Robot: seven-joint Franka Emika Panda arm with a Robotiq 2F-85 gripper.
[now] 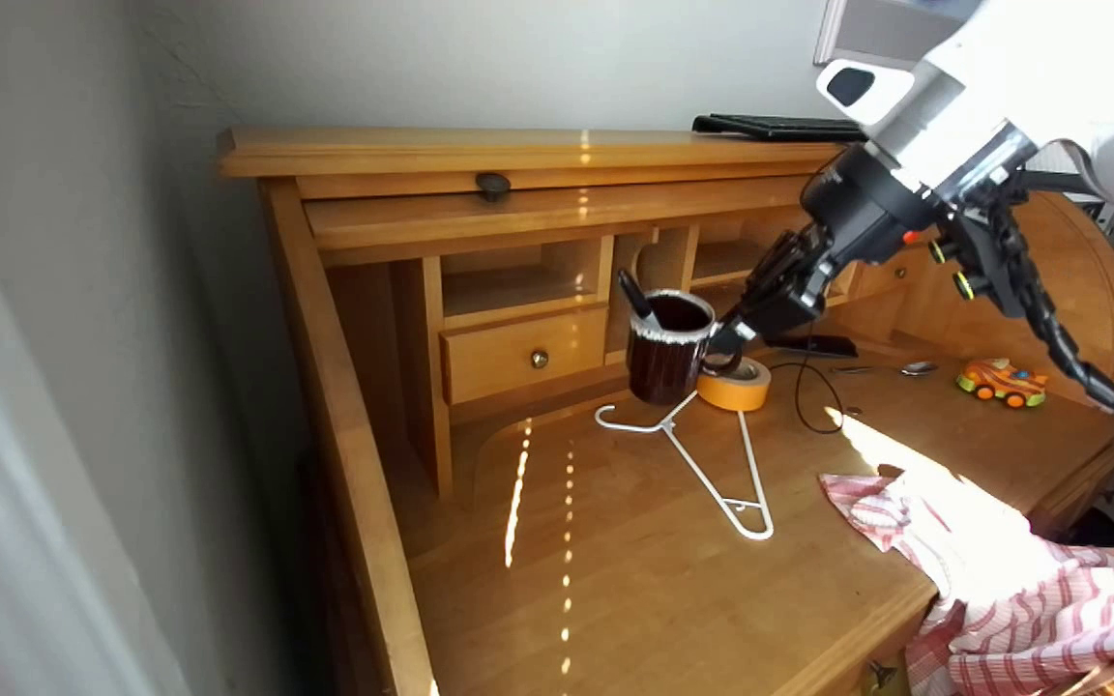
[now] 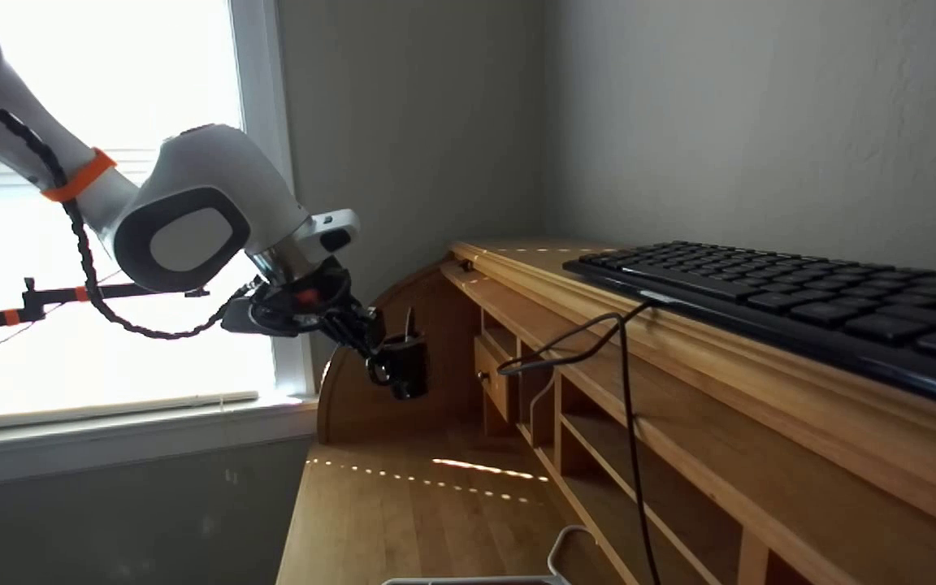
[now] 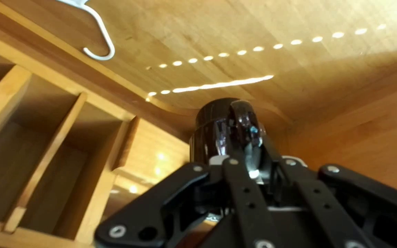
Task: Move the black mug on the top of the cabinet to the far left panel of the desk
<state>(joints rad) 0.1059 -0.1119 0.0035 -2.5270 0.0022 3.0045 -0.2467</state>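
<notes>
My gripper (image 1: pixel 733 336) has the mug (image 1: pixel 663 367) pinched by its handle (image 3: pixel 243 119), up above the tabletop (image 1: pixel 673 580)! Now I should travel left slowly, mug upright, settling it flat on the left panel (image 1: pixel 465 570) before releasing.

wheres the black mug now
The black mug is held by its handle in the gripper, above the desk. In an exterior view it shows just left of the orange-yellow tape roll, with a small knobbed drawer on its left.
</notes>
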